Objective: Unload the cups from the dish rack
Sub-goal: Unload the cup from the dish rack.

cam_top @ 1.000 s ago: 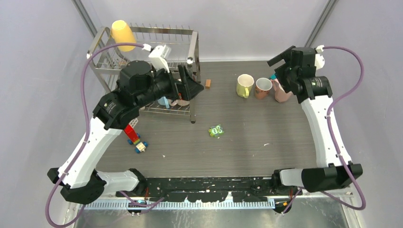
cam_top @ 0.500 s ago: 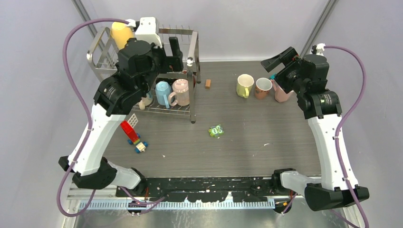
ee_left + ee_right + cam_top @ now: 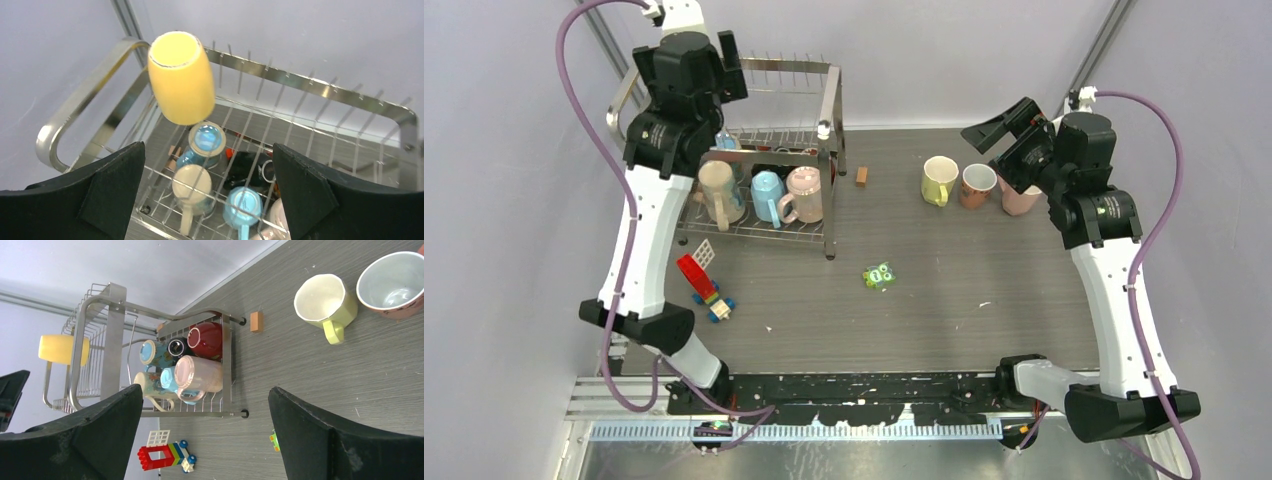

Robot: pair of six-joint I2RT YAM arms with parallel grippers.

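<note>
Looking first at the yellow cup [image 3: 181, 77], we find it perched on the upper tier of the dish rack [image 3: 75, 112], at the far-left corner, tilted with one round end turned up toward the left wrist camera and its long axis slanting down into the wires; its handle does not show. The left gripper [image 3: 208, 147] hangs above that tier with its jaws spread wide and nothing between them, and the cup lies straight ahead of it, a little left of the centre line between the fingers. So we judge the left arm to be the one for this cup, and the coming move to turn on closing across the cup's barrel, not along its length. Below, on the lower tier, sit a beige cup [image 3: 717, 190], a light blue cup [image 3: 767, 192] and a pink cup [image 3: 804, 193], with more behind them. Well apart on the table [image 3: 944, 290] stand a lime cup [image 3: 939, 180] and two others, already unloaded. The right gripper [image 3: 1002, 135] hovers near those, equally wide and empty, far from the rack.
</note>
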